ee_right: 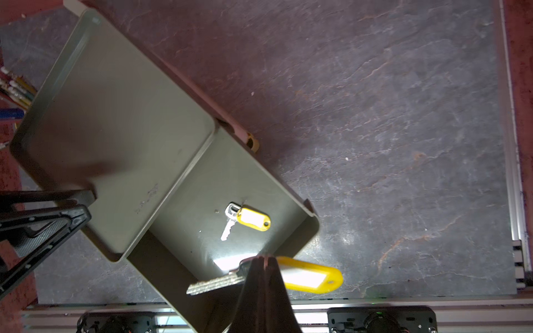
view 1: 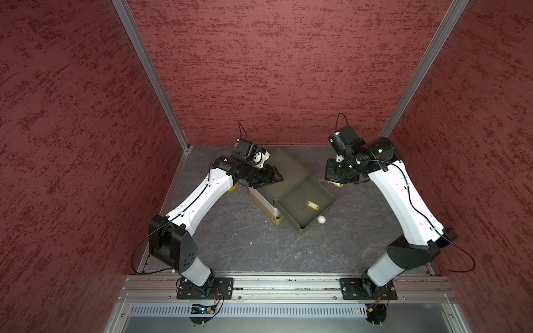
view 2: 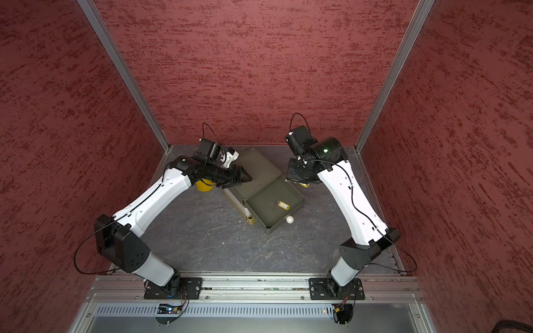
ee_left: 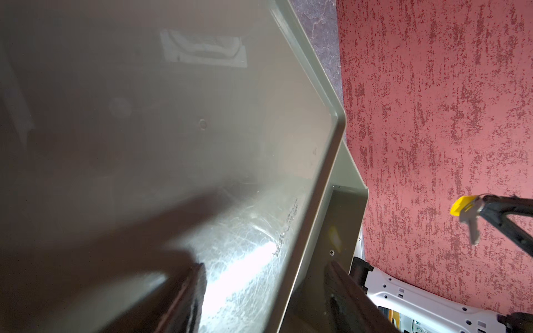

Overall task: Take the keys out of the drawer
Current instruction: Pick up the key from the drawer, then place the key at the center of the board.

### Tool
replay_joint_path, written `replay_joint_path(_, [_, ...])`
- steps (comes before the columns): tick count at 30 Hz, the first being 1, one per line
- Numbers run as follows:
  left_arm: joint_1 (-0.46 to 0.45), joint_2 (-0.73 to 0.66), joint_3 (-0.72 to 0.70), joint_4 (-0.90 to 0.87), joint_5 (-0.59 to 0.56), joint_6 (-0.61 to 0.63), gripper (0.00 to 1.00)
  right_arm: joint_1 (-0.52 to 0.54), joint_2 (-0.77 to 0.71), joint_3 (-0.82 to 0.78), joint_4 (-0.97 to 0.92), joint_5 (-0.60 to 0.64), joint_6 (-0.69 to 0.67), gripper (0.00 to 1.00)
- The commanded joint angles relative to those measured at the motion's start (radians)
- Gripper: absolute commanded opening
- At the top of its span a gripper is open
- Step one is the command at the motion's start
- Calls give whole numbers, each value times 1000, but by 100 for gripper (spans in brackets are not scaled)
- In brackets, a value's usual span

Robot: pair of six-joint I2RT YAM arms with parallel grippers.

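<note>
Centre of table (view 1: pixel 259 245): olive cabinet (view 1: pixel 284 168) sits at an angle, top drawer (view 1: pixel 294 199) pulled out toward my side.

Loose key (view 1: pixel 312 205): yellow tag, lies flat on the drawer floor near the front wall. It's clear of all walls in both top views. R wrist cam shows it too (ee_right: pixel 251 219), w/ the blade pointing away from the tag at an angle.

R gripper (ee_right: pixel 262 259): jaws clenched on held key (ee_right: pixel 308 275), pinched at the head. Yellow tag sticks out one side, blade out the other. It hangs in the air just off the drawer's side wall, outside the drawer and over the table. L wrist cam catches it against the red wall (ee_left: pixel 468 214).

L gripper (ee_right: pixel 86 205): in the air above the cabinet top. Jaws are part open, so I read no clamp on the rim.

White ball (view 1: pixel 321 219) is just beside the drawer front; can't tell if it's attached. Yellow round obj (view 2: pixel 204 186) sits under the L arm, mostly hidden.
</note>
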Motion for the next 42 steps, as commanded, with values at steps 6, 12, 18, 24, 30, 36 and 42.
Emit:
replay_joint_path(6, [3,7,33,-11,-12,0,68,-200,-194,-297,187,-59,14,0])
replay_joint_path(12, [2,5,37,-10,-11,1,68,-341,-304,-544,369,-139,80,0])
replay_joint_path(18, [-6,1,40,-8,-11,2,68,-427,-331,-743,530,-219,136,0])
replay_joint_path(24, [-8,-6,35,-15,-15,5,68,-449,-289,-892,677,-314,195,0])
replay_joint_path(30, [-10,-10,38,-18,-16,3,68,-450,-239,-1000,751,-364,201,0])
replay_joint_path(36, [-15,-8,35,-16,-20,4,68,-451,-213,-1080,774,-337,162,0])
replay_joint_path(42, [-26,2,47,-18,-23,1,68,-451,-169,-1127,779,-287,101,0])
